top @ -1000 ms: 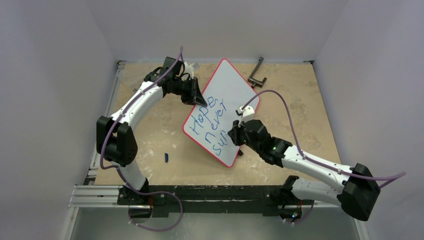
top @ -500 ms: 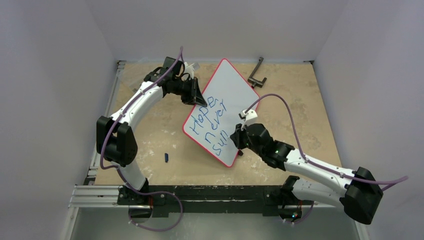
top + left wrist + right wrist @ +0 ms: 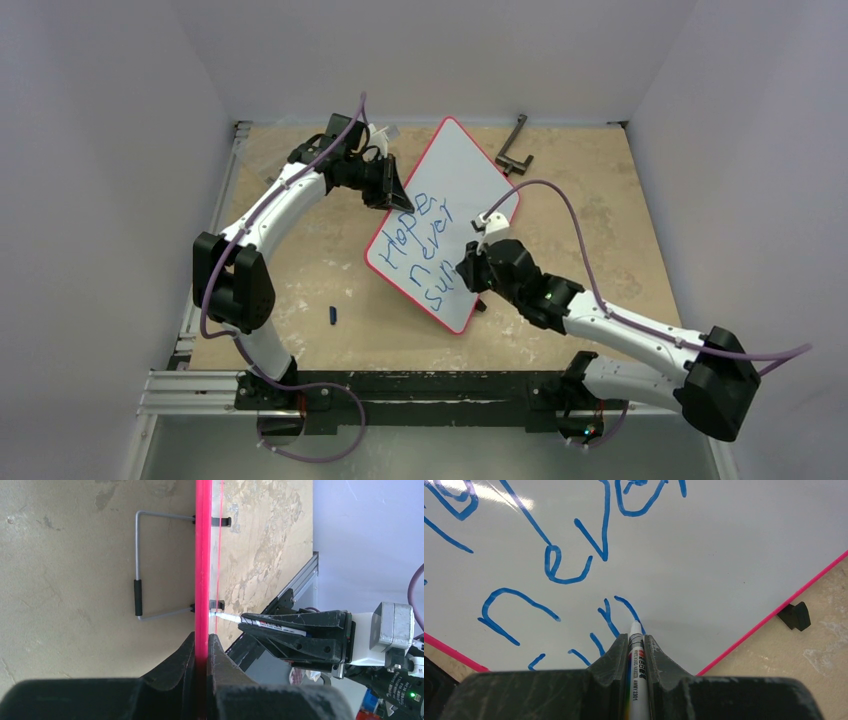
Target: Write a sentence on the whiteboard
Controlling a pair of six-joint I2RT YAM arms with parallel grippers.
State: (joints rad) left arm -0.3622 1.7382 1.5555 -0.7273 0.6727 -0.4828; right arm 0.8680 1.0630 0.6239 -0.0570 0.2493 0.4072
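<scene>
- Your whiteboard (image 3: 460, 170) sits in the middle of the worktop (image 3: 620, 200), turned diagonally, with one corner pointing to the far wall.
- Your left fingers (image 3: 187, 651) are closed narrowly on the board's red rim at its left edge. In the left wrist view the rim runs straight between them.
- Your right fingers (image 3: 614, 655) are clamped on a white marker (image 3: 634, 652), held tip forward.
- The marker tip touches the board at the end of a blue stroke in the lowest line.
- The sentence (image 3: 425, 250), in slanted blue handwriting, reads "Hopes", "never", then "sur".
- A wire stand (image 3: 137, 587) shows behind the board.
- A dark bracket (image 3: 514, 148) lies near the far edge, touching the board's edge.
</scene>
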